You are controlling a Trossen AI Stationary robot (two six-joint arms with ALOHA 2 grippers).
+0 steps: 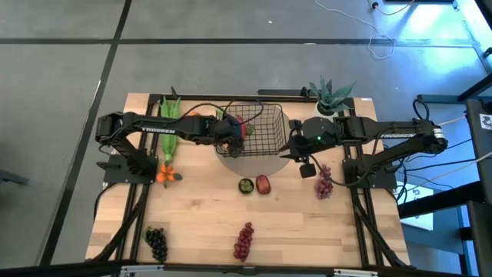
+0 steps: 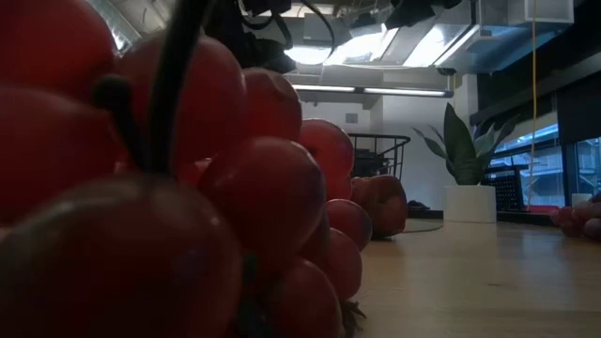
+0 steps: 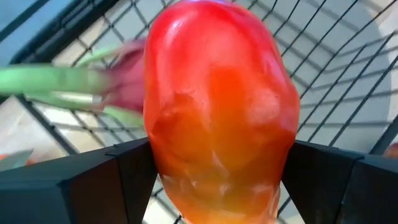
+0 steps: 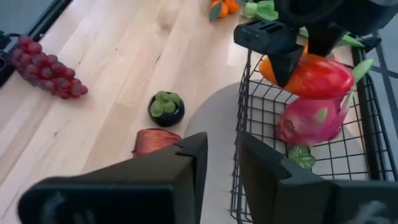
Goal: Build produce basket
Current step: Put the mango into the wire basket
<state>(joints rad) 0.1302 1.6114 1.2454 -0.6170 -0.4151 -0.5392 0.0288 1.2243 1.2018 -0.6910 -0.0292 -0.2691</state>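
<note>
Gripping the mango [image 4: 314, 76] over the basket [image 1: 265, 127], left gripper [image 4: 283, 46] above dragon fruit [image 4: 309, 121]; right gripper [image 4: 221, 163] hovers empty beside the basket.

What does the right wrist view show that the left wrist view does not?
Only the right wrist view shows the red grape bunch, the dark round fruit, the oranges and the empty right end effector. Only the left wrist view shows the mango's skin close up. Both show the mango held by the left end effector, over the dragon fruit.
</note>
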